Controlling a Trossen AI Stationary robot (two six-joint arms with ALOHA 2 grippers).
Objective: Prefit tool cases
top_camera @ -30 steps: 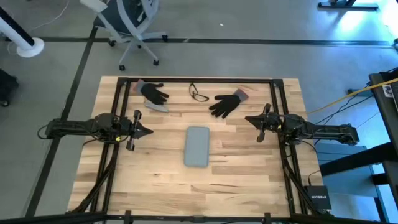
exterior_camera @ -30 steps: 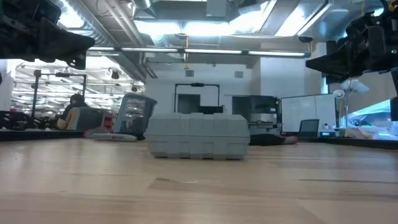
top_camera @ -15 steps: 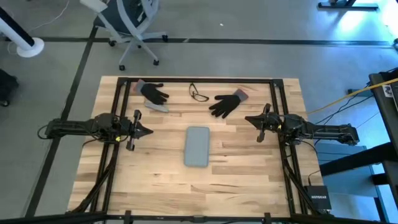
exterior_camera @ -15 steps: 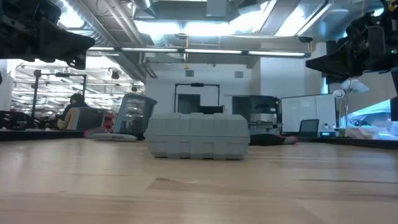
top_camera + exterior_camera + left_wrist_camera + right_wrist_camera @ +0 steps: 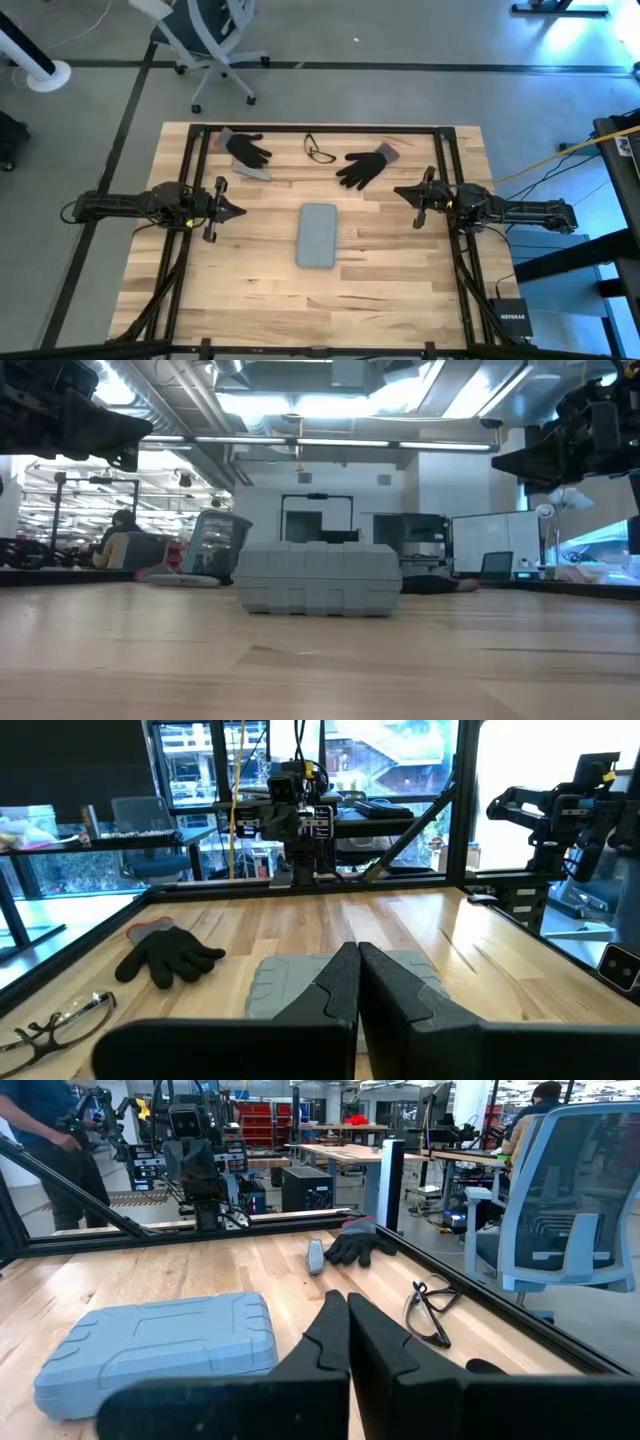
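The tool case (image 5: 318,235) lies closed and flat at the middle of the table (image 5: 400,290), and we take it as our landmark. Our left gripper (image 5: 238,211) hangs to its left and our right gripper (image 5: 401,192) to its right, both clenched on nothing and well apart from it. Beyond the case lie two gloves (image 5: 248,151) and a pair of glasses (image 5: 318,151). To open it cleanly, we should probably unclench first, steady one long edge, and lift the lid from the other.

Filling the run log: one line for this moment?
tool case: closed, table centre | left gripper: shut, empty | right gripper: shut, empty
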